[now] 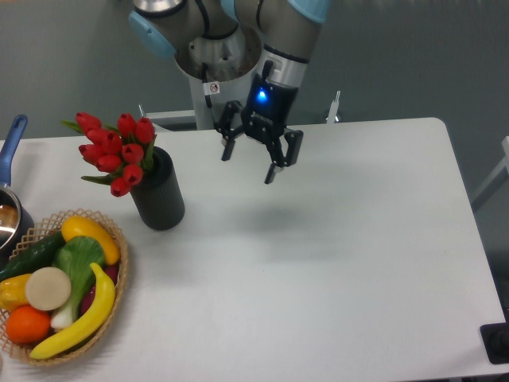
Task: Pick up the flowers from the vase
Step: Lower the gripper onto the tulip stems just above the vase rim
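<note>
Far left there's a wicker basket (119, 274) of fake fruit and veg at the near edge. Just right of it, the black vase (161, 199) stands upright with the red flowers (115, 151) sitting in its mouth. Further right the gripper (249, 165) hangs above the table (334, 263), fingers spread wide, holding nothing.

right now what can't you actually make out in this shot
All from the one fixed camera view:
- Stems of the flowers: hidden inside the vase, so their depth cannot be told.
- Pot at the left edge: cut off by the frame, only its blue handle and part of the rim show.
- Basket: lower left part cropped; the fruit covers its inside.
- Height of the gripper over the table: one view cannot settle it.
</note>
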You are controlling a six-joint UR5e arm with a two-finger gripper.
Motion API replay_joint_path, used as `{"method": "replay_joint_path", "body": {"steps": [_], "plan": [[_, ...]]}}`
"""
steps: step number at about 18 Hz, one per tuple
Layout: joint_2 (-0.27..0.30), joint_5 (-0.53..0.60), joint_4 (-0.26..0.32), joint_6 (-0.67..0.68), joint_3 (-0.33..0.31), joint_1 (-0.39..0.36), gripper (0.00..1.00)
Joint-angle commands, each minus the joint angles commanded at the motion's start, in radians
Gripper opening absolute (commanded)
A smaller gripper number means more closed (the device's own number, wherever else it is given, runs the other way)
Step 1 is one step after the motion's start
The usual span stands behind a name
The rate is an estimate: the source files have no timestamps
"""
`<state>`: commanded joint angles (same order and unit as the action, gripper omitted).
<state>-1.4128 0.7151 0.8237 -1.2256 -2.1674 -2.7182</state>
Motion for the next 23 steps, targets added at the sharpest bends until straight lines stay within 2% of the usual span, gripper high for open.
{"method": "replay_joint_path", "body": {"steps": [2, 6, 10, 15, 20, 23], "plan": [[0.000, -0.023, 0.000, -0.006, -0.008, 0.003, 1.00], [0.034, -0.178, 0.003, -0.009, -0.072, 0.002, 1.00], [0.067, -0.183, 0.005, -0.011, -0.135, 0.005, 1.00], [0.167, -0.180, 0.006, -0.043, -0.215, 0.000, 1.00], [0.184, -0.181, 0.006, -0.043, -0.245, 0.009, 1.00], [0.161, -0.183, 0.005, -0.046, -0.252, 0.032, 1.00]]}}
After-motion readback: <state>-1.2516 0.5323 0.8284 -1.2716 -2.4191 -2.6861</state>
